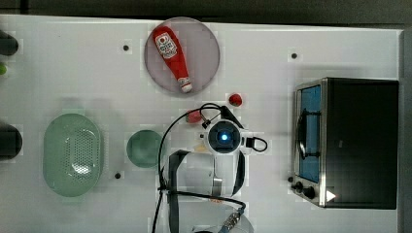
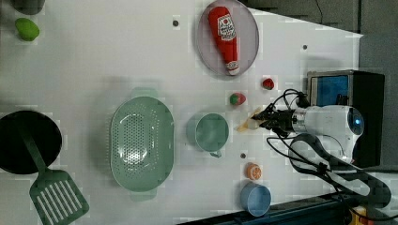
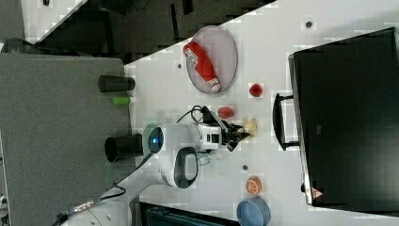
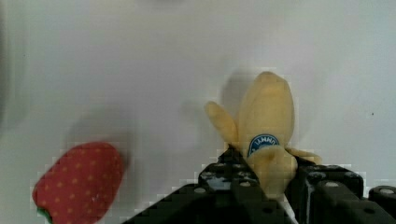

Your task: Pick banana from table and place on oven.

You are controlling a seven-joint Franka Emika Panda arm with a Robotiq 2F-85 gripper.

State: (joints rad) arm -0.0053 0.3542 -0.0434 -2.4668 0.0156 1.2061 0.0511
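The banana [image 4: 266, 126] is clamped between the gripper's [image 4: 271, 179] black fingers [image 4: 322, 186] over the white table [image 1: 73, 73], beside a strawberry [image 4: 79, 182]. The oven [image 1: 362, 143] stands at the top view's right. The white arm [image 3: 176, 150] reaches toward the oven handle in the right view.

The banana [image 4: 266, 116] looks like soft, matt plush with stitched seams and a glossy blue sticker. The strawberry [image 4: 79, 182], at eight o'clock from it in the wrist view, has a matt, fuzzy, dotted skin. The gripper [image 4: 266, 186] is black plastic, slightly shiny, with round screw heads. The bench [image 1: 73, 63] is smooth, matt white. The oven [image 1: 359, 141] has a dull black top, a brushed silver metal frame and glossy blue-tinted glass.
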